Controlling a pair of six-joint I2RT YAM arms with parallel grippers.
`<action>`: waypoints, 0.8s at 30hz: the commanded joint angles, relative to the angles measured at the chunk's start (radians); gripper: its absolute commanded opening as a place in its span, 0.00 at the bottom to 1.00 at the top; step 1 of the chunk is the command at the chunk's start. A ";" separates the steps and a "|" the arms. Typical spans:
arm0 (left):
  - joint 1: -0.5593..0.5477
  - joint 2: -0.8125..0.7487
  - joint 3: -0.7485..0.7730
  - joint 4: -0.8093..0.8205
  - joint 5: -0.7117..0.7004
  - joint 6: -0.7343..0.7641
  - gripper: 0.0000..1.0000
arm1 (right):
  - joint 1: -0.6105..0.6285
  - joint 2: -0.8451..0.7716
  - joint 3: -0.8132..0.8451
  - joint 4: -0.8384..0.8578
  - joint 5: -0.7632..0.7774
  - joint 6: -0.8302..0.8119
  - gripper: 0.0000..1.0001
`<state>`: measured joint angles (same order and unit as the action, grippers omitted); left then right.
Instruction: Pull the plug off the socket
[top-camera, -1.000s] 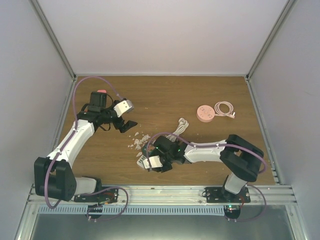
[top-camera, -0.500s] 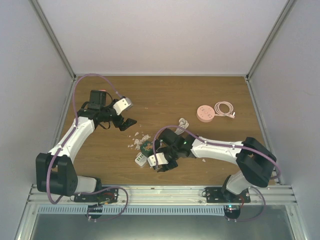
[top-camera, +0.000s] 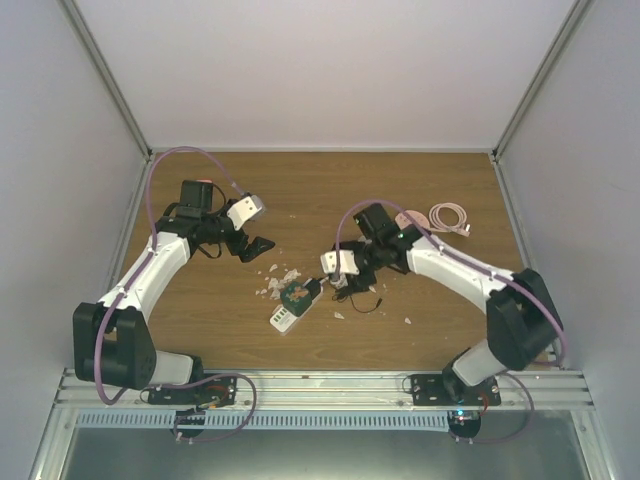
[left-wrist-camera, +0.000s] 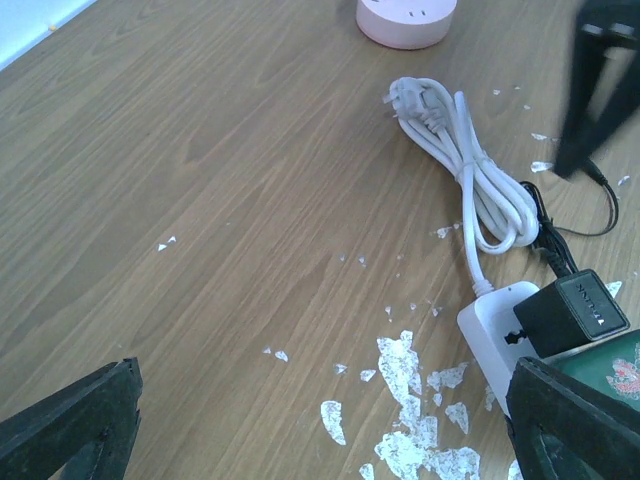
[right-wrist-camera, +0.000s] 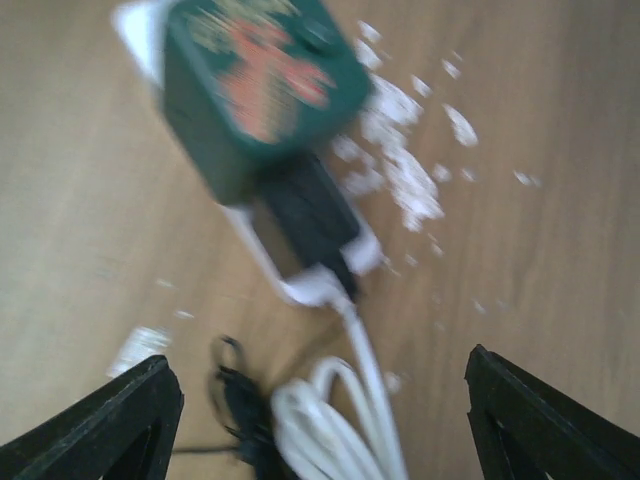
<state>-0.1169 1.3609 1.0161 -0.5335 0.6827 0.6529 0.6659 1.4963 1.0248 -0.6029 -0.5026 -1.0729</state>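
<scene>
A white socket strip (top-camera: 283, 320) lies on the wooden table with a green block (top-camera: 296, 295) and a black adapter plug (top-camera: 313, 289) seated in it. The left wrist view shows the strip (left-wrist-camera: 487, 327), the black plug (left-wrist-camera: 570, 312) and the strip's coiled white cable (left-wrist-camera: 470, 180). My right gripper (top-camera: 352, 283) hovers just right of the strip, above the cable, open and empty. Its blurred view shows the green block (right-wrist-camera: 255, 80) and the black plug (right-wrist-camera: 310, 215) ahead of the open jaws (right-wrist-camera: 320, 430). My left gripper (top-camera: 255, 245) hangs open, left of and beyond the strip.
White paper flakes (top-camera: 280, 280) litter the wood by the strip. A thin black cable (top-camera: 365, 301) trails right of it. A pink round socket (top-camera: 410, 226) and a coiled pink cable (top-camera: 450, 217) lie at the far right. Grey walls enclose the table.
My right gripper has pulled back from the strip's near end toward the far right and opened its jaws. The strip stays put with both plugs in it. The left arm barely moved.
</scene>
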 joint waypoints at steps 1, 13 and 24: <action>0.005 -0.015 0.028 0.007 0.020 -0.009 0.99 | -0.100 0.128 0.079 0.013 0.006 -0.062 0.77; 0.003 -0.030 0.019 -0.001 0.008 0.003 0.99 | -0.248 0.410 0.242 -0.095 -0.002 -0.103 0.60; 0.004 0.035 0.109 -0.061 0.009 0.043 0.99 | -0.386 0.376 0.075 -0.160 0.014 -0.157 0.53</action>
<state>-0.1169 1.3659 1.0805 -0.5838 0.6716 0.6811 0.3328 1.8885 1.1893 -0.6830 -0.5583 -1.1786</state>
